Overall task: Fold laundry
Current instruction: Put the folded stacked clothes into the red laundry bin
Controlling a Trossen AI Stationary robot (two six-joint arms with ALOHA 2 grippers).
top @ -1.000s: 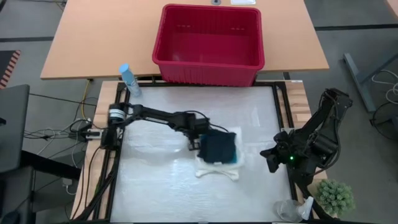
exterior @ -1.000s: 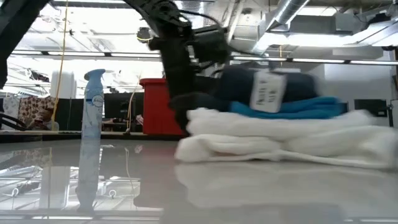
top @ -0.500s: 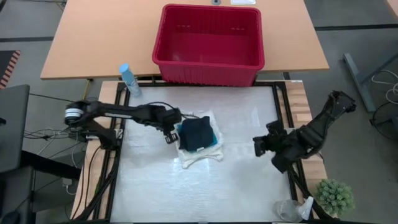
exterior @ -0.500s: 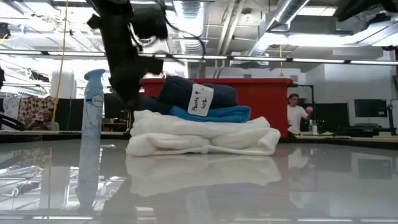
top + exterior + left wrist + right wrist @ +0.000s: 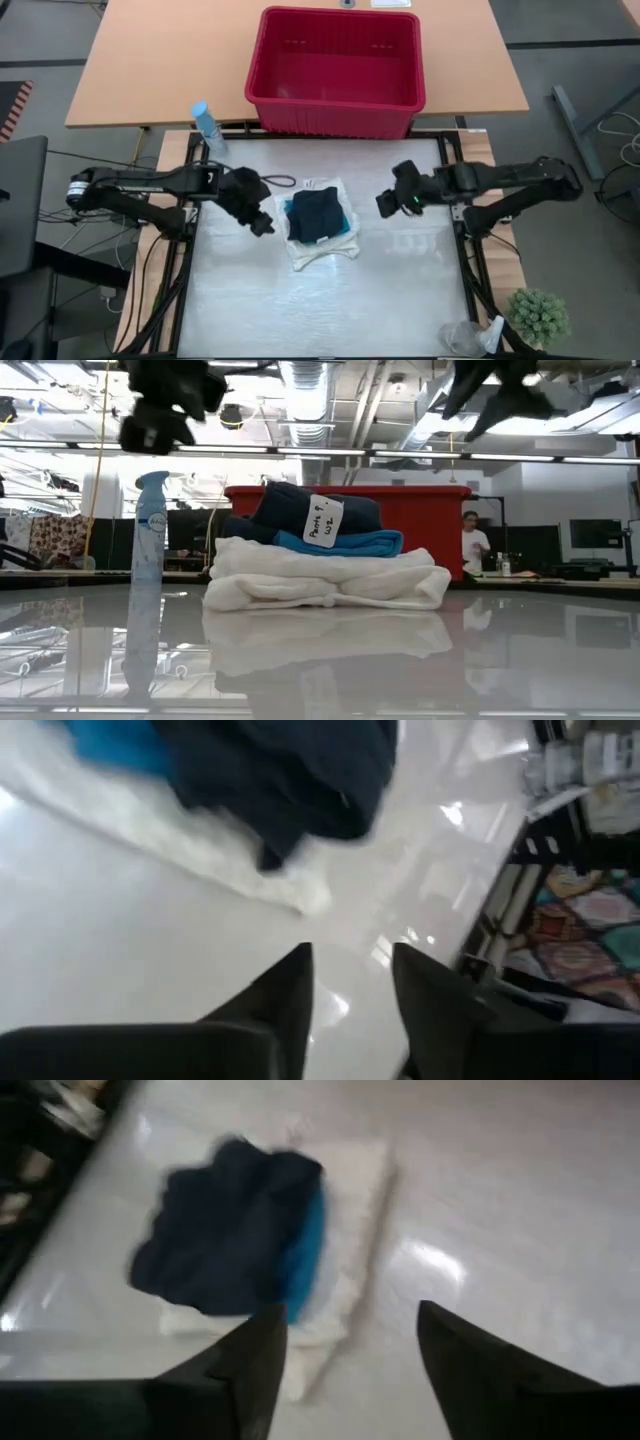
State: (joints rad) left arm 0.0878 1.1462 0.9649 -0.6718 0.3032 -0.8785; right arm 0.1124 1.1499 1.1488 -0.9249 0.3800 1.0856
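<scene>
A: High view first: our left gripper point(image 5: 263, 222) hangs over the bench point(image 5: 300, 310) with its fingers parted and nothing between them. Just off its tips, toward the middle of the bench, we have the stack of laundry.

B: Agreed. In the left wrist view we see the gap between our two fingers point(image 5: 285, 995), bare bench under them, and the pile ahead, not touching.

A: Our right gripper point(image 5: 385, 203) is on the far side of that pile, also spread and empty, pointing back at it with a clear strip of bench between.

B: The right wrist view backs that up: our fingers point(image 5: 255, 1365) stand wide apart, and the stack lies beyond them.

A: The stack itself: the cream-white cloth point(image 5: 320, 575) at the bottom, folded flat on the bench; the turquoise-blue garment point(image 5: 345, 542) on it; the dark navy garment point(image 5: 290, 510) on top, with a white tag point(image 5: 322, 521) hanging on its side.

B: Past the pile from our grippers, the red basket point(image 5: 335, 70) sits on the wooden table. A spray bottle point(image 5: 207, 128) stands at the bench corner behind our left gripper, and a small green plant point(image 5: 540, 315) sits in front of our right arm.
</scene>
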